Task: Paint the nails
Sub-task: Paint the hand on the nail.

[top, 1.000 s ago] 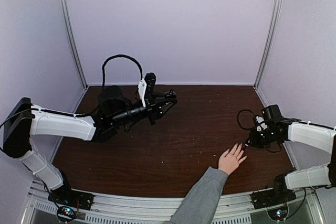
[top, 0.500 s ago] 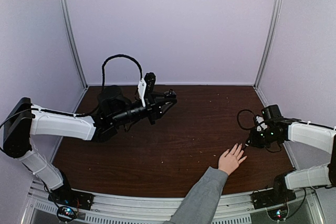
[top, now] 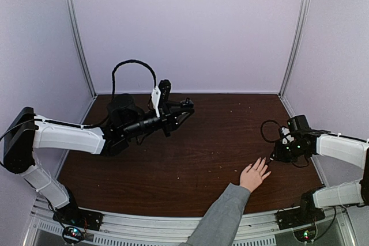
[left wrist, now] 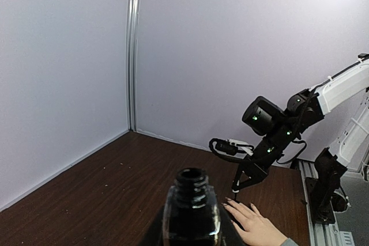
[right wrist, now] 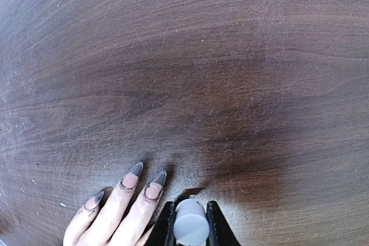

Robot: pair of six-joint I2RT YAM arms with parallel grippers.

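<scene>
right wrist view: the nails (right wrist: pixel 131 180) appear at the bottom left of the frame, on the spread fingers of a human hand (right wrist: pixel 115 214) lying flat on the dark wooden table (right wrist: pixel 230 73). the nails are long and pointed, pinkish at the centre and dark at the tips and edges. the right gripper (right wrist: pixel 191 223) sits just beside the fingertips, its two fingers pinching a small grey round cap (right wrist: pixel 191 230). in the left wrist view a thin dark stem (left wrist: pixel 235 187) points down from this gripper toward the fingertips; contact with a nail cannot be determined. in the top external view the hand lies near the front right part of the table, and a grey sleeve (top: pixel 222 217) runs from it to the near edge. the left gripper (top: pixel 185 108) is well apart from the hand, raised above the rear left part of the table. its fingers are clamped on a small dark bottle (left wrist: pixel 191 211), which stands upright with its neck uncapped.
</scene>
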